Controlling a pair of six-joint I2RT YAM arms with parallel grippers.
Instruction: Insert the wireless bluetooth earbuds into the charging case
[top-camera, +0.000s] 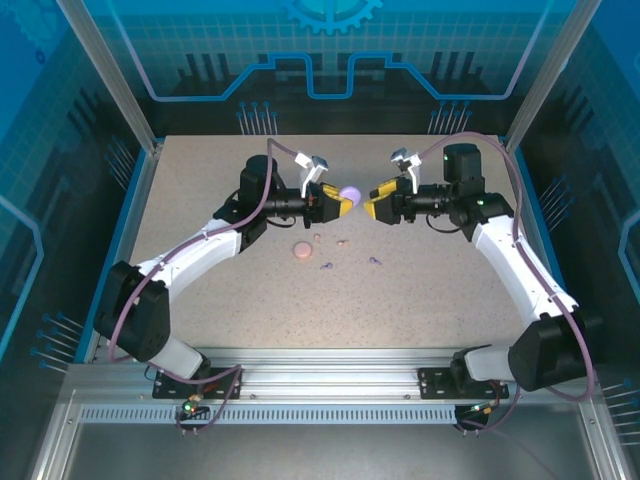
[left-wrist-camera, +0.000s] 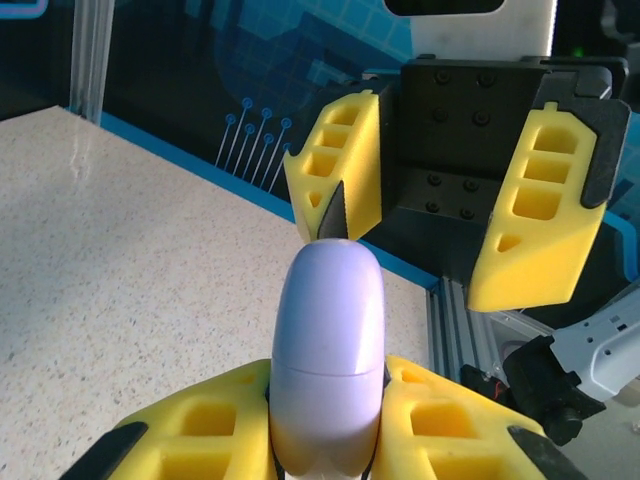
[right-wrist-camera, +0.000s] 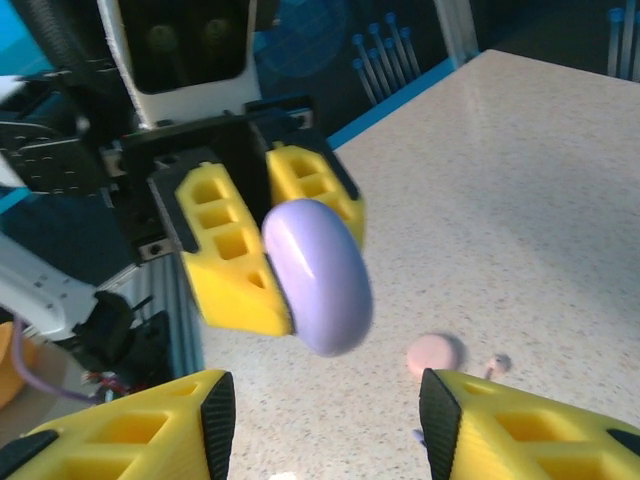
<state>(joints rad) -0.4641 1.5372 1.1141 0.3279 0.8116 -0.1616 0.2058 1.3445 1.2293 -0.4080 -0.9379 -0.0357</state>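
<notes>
While the left gripper (top-camera: 343, 205) grips the purple case (top-camera: 350, 192) — earbuds (top-camera: 326, 266) lie apart.

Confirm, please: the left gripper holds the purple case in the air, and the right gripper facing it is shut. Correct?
Not quite. The right gripper is open, its jaws spread wide, as the right wrist view shows. The left gripper does hold the purple case in the air.

Left gripper (left-wrist-camera: 328, 400) gripping a purple charging case (left-wrist-camera: 330, 330) edge-on.
Its yellow fingers (left-wrist-camera: 200, 425) are pinching the closed case over the speckled table (left-wrist-camera: 130, 260); on the far side, the right gripper (left-wrist-camera: 420, 250) is facing it, jaws spread.
</notes>
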